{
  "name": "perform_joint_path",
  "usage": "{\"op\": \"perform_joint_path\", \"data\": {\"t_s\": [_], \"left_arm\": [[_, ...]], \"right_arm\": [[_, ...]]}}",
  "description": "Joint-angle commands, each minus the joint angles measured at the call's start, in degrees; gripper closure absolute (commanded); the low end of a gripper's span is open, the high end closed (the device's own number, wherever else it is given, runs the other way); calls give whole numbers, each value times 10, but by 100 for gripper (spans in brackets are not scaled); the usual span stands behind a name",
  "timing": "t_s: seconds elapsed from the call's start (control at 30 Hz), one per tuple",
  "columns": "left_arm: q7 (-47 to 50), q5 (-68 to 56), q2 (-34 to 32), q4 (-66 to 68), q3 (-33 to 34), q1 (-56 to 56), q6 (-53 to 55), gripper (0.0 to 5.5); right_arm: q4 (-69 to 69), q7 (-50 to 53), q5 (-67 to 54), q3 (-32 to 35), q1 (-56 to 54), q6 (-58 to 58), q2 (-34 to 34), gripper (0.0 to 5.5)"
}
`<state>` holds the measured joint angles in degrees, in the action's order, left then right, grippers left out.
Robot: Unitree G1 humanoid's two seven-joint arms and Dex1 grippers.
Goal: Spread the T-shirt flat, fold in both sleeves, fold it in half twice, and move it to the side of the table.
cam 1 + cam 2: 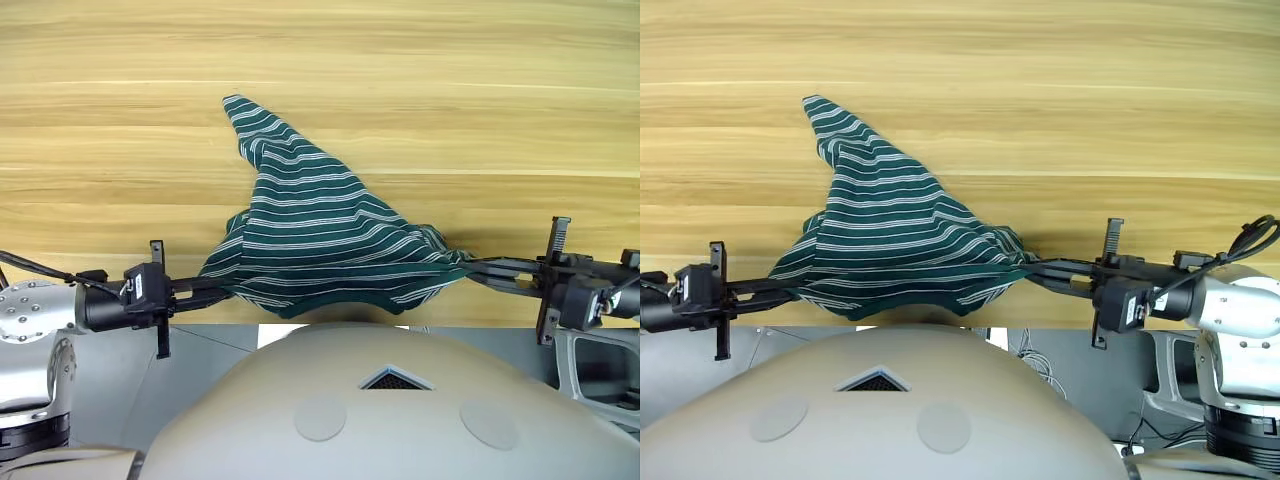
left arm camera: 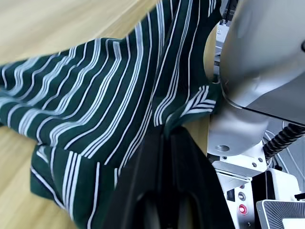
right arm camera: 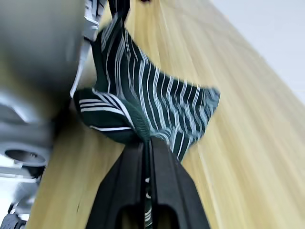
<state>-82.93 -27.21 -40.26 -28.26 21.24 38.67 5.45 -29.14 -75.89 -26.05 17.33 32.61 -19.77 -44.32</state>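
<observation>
Two grippers hold one garment between them. Left gripper [image 1: 228, 290] has its two fingers pressed together on the T-shirt's [image 1: 310, 220] left lower corner, with the cloth bunched where it enters them. Right gripper [image 1: 468, 266] has its two fingers closed tight on the opposite corner, and a fold of striped fabric is pinched between the black fingers [image 3: 164, 167] in the right wrist view.

The single T-shirt is dark green with thin white stripes. It is stretched sideways between the two arms, close to the near edge of the one wooden table [image 1: 480, 100]. From that taut lower span the cloth rises into one narrow point that reaches away from the robot and toward its left, lying on the wood. The fabric is creased and gathered, not flat, and folds run from each clamped corner toward the point. Whether the lower hem touches the table cannot be told.
</observation>
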Motion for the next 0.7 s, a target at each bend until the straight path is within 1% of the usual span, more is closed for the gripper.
{"op": "perform_joint_path", "data": {"t_s": [0.03,0.07,0.1,0.13,0.17,0.2,0.23,0.3,0.37,0.4,0.43,0.5,0.53,0.57,0.6,0.67,0.7], "left_arm": [[246,-98,68,0,9,-322,48,550],[334,-88,104,47,-12,-459,68,550],[418,-51,144,127,-30,-598,70,550],[455,-43,162,192,-41,-688,86,550],[455,-43,161,219,-50,-725,100,550],[435,-78,142,193,-41,-701,114,550],[406,-131,121,149,-28,-656,135,550],[355,-232,89,40,29,-528,157,550],[351,-287,72,-10,75,-463,185,550],[351,-312,65,-35,88,-440,194,550],[356,-332,60,-54,95,-426,200,550],[385,-321,50,-52,74,-448,204,550],[402,-292,47,-15,48,-486,206,550],[421,-250,46,58,12,-546,210,550],[429,-194,48,160,-33,-625,206,550],[451,-54,71,459,-119,-835,152,550],[465,3,84,593,-147,-924,115,550]], "right_arm": [[70,175,-28,-31,-295,113,41,546],[127,224,9,-56,-405,133,67,546],[189,264,30,-77,-521,153,94,546],[236,279,35,-92,-610,169,110,546],[255,275,30,-102,-653,182,113,546],[232,247,3,-100,-639,188,96,546],[197,215,-31,-93,-604,194,76,546],[102,166,-130,-44,-484,222,42,546],[47,147,-190,-2,-413,251,33,546],[26,138,-223,14,-389,264,29,546],[14,139,-245,25,-381,273,28,546],[40,175,-254,21,-424,301,27,546],[81,205,-218,-4,-466,315,31,546],[143,237,-178,-39,-526,333,43,546],[230,270,-132,-75,-602,351,65,546],[497,327,-9,-146,-790,318,128,546],[625,357,39,-165,-872,292,155,546]]}}
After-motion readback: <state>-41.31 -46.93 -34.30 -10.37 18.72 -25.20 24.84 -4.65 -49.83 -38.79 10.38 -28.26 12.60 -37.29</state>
